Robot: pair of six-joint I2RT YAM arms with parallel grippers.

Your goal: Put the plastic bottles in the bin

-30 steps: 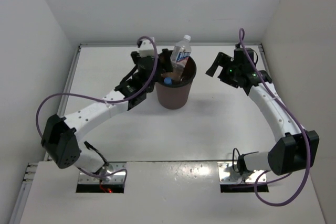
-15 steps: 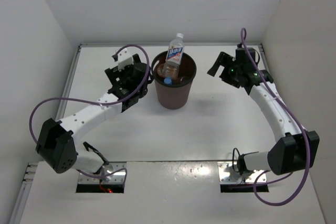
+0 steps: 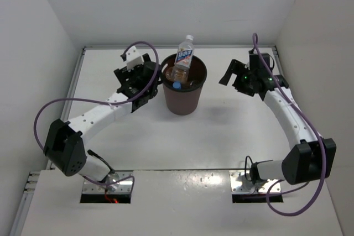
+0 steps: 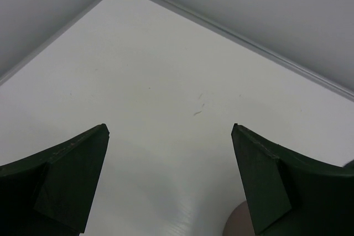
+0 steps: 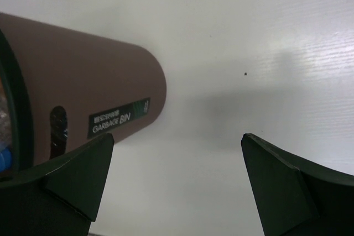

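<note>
In top view, mid-table: bin upright, w/ blue-label bottle standing inside, neck & cap poking above rim. Lower in there, a blue cap plus more clear plastic, too jumbled to count. No bottle seen lying on table.

Left tool just left of bin, not touching, spread wide, empty. Vs. 1 s ago: up at rim then, right beside that bottle as it leaned out over far edge. Now backed off to the left, w/ bottle let go, nearer upright.

Right tool right of bin, well apart, also spread wide & empty. Hardly shifted in that sec.

In left wrist view: bare table only betw. two dark green fingers set far apart. Nothing held. Sliver of brown, prob. bin, at bottom edge.

In right wrist view: bin's side at left w/ "GARBAGE BIN" label. Fingers wide, nothing betw. them.

Meaning for task: looks like a drop-off just finished, poss. the last one. Can't confirm all four are inside from here.
</note>
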